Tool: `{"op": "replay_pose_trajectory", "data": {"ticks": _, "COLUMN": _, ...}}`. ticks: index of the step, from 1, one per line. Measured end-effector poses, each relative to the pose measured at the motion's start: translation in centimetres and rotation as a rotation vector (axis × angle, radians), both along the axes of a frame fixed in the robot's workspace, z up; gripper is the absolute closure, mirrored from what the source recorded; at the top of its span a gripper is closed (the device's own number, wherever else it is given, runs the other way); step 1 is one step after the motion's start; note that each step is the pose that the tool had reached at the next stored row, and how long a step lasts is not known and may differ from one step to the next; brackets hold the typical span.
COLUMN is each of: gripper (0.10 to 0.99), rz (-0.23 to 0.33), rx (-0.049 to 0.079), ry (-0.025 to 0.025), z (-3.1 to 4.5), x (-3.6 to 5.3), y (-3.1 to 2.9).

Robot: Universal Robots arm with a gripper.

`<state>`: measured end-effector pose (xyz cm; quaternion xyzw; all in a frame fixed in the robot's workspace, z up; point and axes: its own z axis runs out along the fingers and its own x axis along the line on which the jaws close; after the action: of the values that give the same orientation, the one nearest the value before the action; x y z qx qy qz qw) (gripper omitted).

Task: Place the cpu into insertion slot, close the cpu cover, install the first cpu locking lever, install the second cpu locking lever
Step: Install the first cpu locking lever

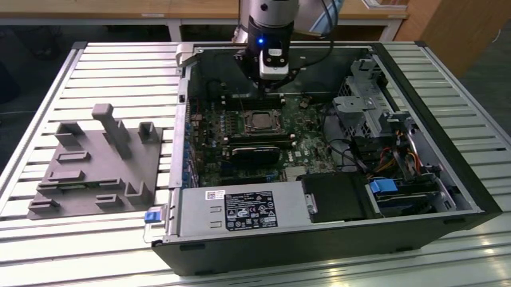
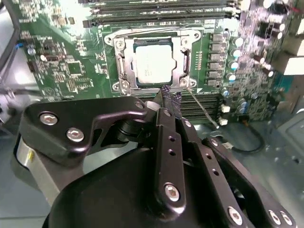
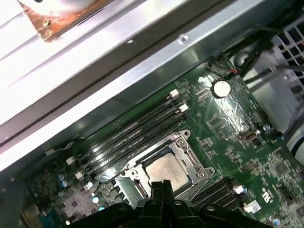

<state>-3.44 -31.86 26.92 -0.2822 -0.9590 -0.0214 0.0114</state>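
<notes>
The cpu [image 2: 153, 66] lies flat in the insertion slot [image 2: 124, 71] on the green board, also seen as the cpu [image 3: 166, 172] and the cpu [image 1: 259, 122]. The cpu cover [image 2: 183, 61] is down over it, its silvery frame around the chip; the cpu cover [image 3: 191, 160] looks the same. A thin wire locking lever [image 2: 204, 110] slants away from the socket's corner, standing free. My gripper [image 2: 171, 97] hovers just off the socket's edge near that corner, fingers pressed together with nothing visible between them. It hangs above the board inside the case as the gripper [image 1: 271, 88].
Long black memory slots [image 3: 137, 130] run beside the socket. The open computer case [image 1: 447, 149] has a power supply [image 1: 239, 212] at the front and drive bays with cables [image 1: 383, 155] on the exterior view's right. A grey fixture [image 1: 96, 164] sits on the slatted table.
</notes>
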Motion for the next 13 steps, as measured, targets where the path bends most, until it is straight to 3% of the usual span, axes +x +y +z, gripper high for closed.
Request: {"op": "replay_pose_trajectory", "data": {"ticks": 13, "gripper": 0.969, "rz": 0.235, "rx": 0.000, "ry": -0.0001, "z": -0.01, "x": 0.00, "y": 0.00}}
